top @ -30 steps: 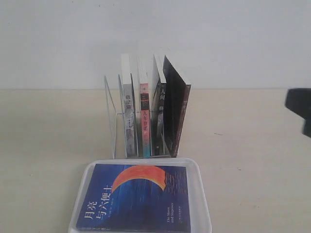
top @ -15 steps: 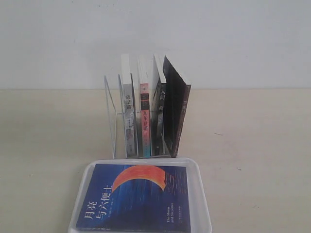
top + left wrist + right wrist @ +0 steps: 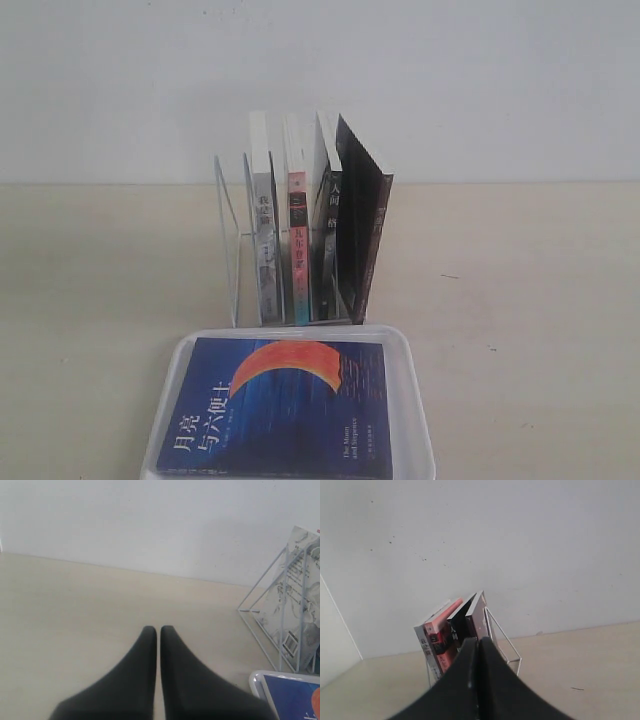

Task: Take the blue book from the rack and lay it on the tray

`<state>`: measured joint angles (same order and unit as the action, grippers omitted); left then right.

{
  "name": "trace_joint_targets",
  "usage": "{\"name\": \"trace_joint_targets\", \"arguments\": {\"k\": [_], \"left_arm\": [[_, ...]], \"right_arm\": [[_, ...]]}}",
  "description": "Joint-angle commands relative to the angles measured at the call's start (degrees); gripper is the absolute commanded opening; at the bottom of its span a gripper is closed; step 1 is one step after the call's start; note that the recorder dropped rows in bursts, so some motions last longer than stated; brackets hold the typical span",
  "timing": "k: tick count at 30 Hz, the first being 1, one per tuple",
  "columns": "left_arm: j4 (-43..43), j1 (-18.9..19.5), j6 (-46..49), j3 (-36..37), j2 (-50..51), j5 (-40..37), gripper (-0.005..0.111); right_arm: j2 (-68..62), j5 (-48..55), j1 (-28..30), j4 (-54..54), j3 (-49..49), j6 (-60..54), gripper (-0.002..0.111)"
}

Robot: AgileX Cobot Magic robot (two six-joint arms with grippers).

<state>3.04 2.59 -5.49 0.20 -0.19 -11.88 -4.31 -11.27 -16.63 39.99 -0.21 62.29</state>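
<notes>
The blue book (image 3: 285,405), with its orange-red crescent moon and white title characters, lies flat, cover up, inside the white tray (image 3: 417,400) at the front of the table. A corner of the tray (image 3: 260,681) and book (image 3: 295,695) shows in the left wrist view. Behind the tray stands the white wire rack (image 3: 229,240), holding several upright books. My left gripper (image 3: 158,629) is shut and empty over bare table, to the left of the rack (image 3: 265,630). My right gripper (image 3: 479,640) is shut and empty, with the rack (image 3: 505,645) beyond it. Neither gripper appears in the exterior view.
The rack holds a grey-spined book (image 3: 264,235), a red-and-teal-spined book (image 3: 297,240) and dark-covered books (image 3: 360,230) leaning right. A white wall rises behind the beige table (image 3: 520,330).
The dark right arm at the exterior view's right edge a second ago has left that view. The book, tray and rack have not moved.
</notes>
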Motion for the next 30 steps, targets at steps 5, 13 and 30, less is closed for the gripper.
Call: {"name": "trace_joint_targets", "arguments": {"k": [5, 13, 30], "left_arm": [[0.59, 0.2, -0.43, -0.2, 0.19, 0.41, 0.004], [0.59, 0.2, -0.43, -0.2, 0.19, 0.41, 0.004], [0.59, 0.2, -0.43, -0.2, 0.19, 0.41, 0.004]], "right_arm": [[0.22, -0.3, 0.41, -12.7, 0.21, -13.83, 0.0], [0.22, 15.51, 0.41, -42.87, 0.21, -50.07, 0.0], [2.61, 30.85, 0.41, -41.81, 0.21, -56.85, 0.0]]}}
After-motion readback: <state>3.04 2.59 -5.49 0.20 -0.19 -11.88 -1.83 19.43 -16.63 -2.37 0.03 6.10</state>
